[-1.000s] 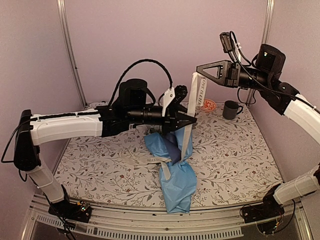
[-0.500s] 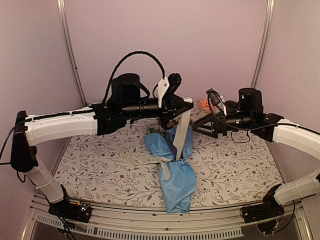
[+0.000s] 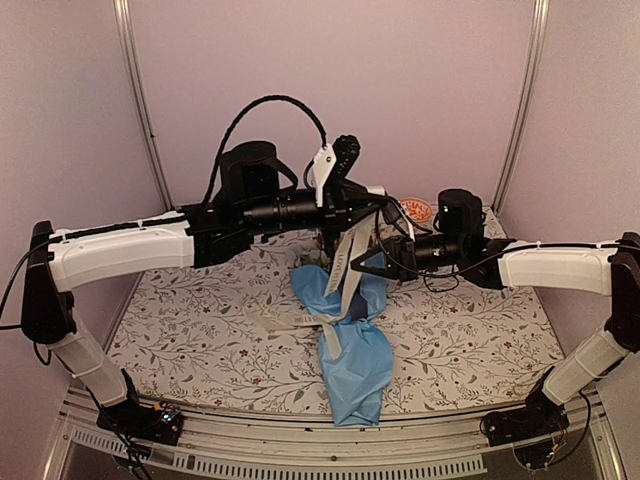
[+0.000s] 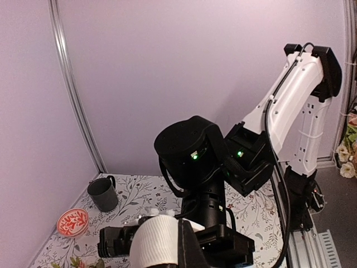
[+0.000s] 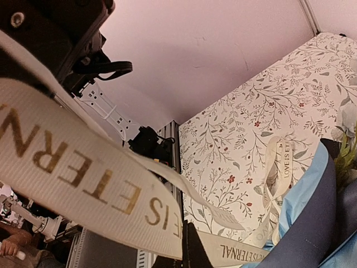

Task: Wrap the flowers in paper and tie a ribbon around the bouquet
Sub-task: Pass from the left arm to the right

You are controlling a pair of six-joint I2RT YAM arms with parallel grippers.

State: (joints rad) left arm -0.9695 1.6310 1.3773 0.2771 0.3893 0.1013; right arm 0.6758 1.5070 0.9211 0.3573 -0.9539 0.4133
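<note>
The bouquet (image 3: 355,360) lies in the middle of the table, a blue paper (image 5: 312,223) cone with its tip toward the near edge. Green leaves of the flowers (image 5: 348,156) show at its far end. The cream ribbon (image 3: 350,255), printed in gold letters, rises from the cone's waist to my left gripper (image 3: 378,207), which is shut on its upper end (image 4: 156,245). My right gripper (image 3: 357,270) is shut on the same strand lower down, just above the paper. In the right wrist view the ribbon (image 5: 83,184) crosses close to the lens. A loose tail (image 3: 285,322) trails left on the cloth.
A dark grey mug (image 4: 103,194) and a small red-patterned dish (image 3: 417,209) stand at the back right of the leaf-printed tablecloth (image 3: 200,320). Both arms meet over the table's middle. Pale walls with metal posts close in the back and sides.
My right arm came down from high at the back right, opened, and shut on the ribbon below the left gripper. The left gripper lifted slightly and closed tight on the ribbon's top.
</note>
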